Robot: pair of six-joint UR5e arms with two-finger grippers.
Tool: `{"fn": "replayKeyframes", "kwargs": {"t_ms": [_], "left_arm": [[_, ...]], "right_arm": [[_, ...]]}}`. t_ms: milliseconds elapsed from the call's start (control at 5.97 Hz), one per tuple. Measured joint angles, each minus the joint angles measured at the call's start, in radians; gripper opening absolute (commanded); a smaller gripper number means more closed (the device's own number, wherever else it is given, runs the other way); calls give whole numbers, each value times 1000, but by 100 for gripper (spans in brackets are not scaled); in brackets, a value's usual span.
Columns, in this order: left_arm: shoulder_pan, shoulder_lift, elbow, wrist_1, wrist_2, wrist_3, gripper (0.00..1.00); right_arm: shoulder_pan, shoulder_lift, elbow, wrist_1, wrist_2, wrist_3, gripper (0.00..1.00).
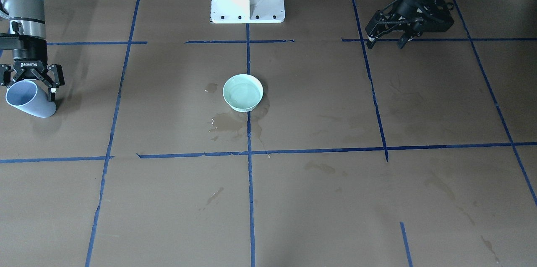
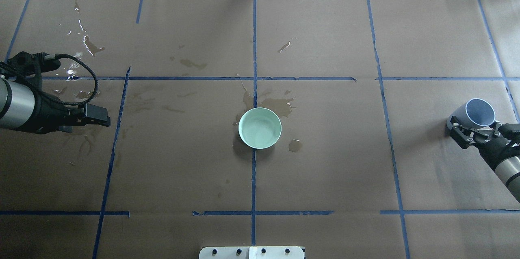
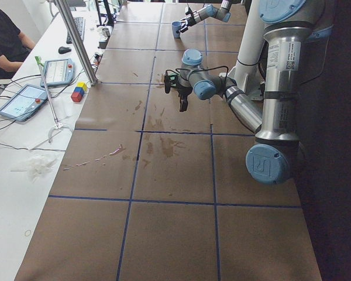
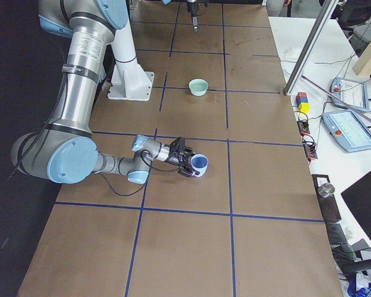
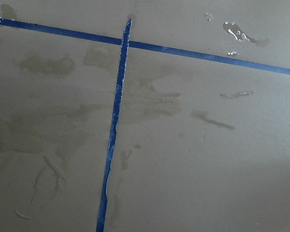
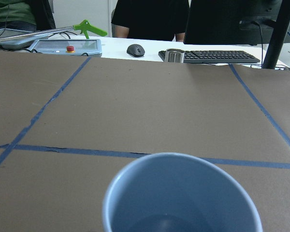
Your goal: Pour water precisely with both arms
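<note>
**Front-facing view.** A pale green bowl (image 1: 242,93) stands near the middle of the table (image 1: 335,208), on a blue tape line (image 1: 250,183). The water (image 1: 243,95) lies clear inside it. A wet patch (image 1: 226,122) darkens the paper just beside the bowl at 7 o'clock. The right gripper (image 1: 28,86) is at 9 o'clock from the bowl, well apart. Its jaws are spread wide to either side of a pale blue cup (image 1: 33,105), and whether they press it cannot be told. The left gripper (image 1: 386,42) is at 2 o'clock, jaws wide, holding nothing.

**Overhead view.** The bowl sits central, with the cup and right gripper at 3 o'clock and the left gripper at 9 o'clock. A smaller patch (image 2: 295,145) lies at 4 o'clock from the bowl. Glossy droplets (image 2: 85,43) lie at 12 o'clock from the left gripper.

**Side views.** The left gripper points down above the table. The cup sits between the right gripper's jaws.

**Left wrist view.** It shows only paper, tape, stains and shiny droplets.

**Right wrist view.** The cup's rim fills the lower frame. Whether the cup holds water cannot be told.
</note>
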Motion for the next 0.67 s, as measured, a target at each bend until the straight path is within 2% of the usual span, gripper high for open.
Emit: {"fn": "replayKeyframes", "kwargs": {"t_ms": [670], "left_arm": [[0,5,-6,0,0,-1,100]], "right_arm": [[6,-85,138,1,4,-21,100]]}}
